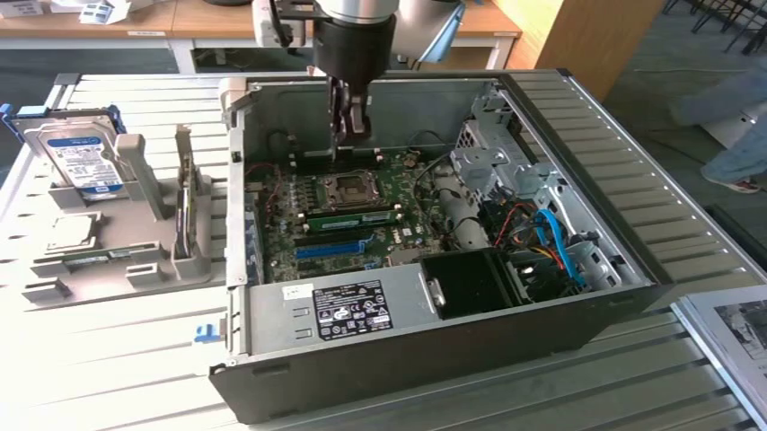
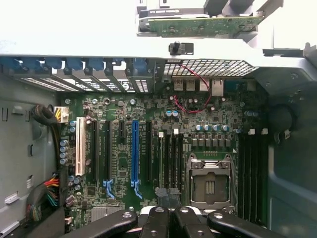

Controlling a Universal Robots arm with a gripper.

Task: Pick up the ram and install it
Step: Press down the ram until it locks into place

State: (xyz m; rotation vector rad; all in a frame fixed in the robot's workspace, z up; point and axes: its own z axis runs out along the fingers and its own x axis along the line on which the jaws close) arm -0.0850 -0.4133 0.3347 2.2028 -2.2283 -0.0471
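The open computer case (image 1: 432, 242) lies on the counter (image 1: 120, 359), with a green ram stick (image 1: 350, 216) already lying in a slot on the motherboard (image 1: 348, 215), so installation looks largely done. The gripper (image 1: 351, 121) hangs over the board's far edge, jaws fully closed and holding nothing.

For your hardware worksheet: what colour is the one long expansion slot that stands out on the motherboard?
Blue: the long slot shows best in the wrist view.
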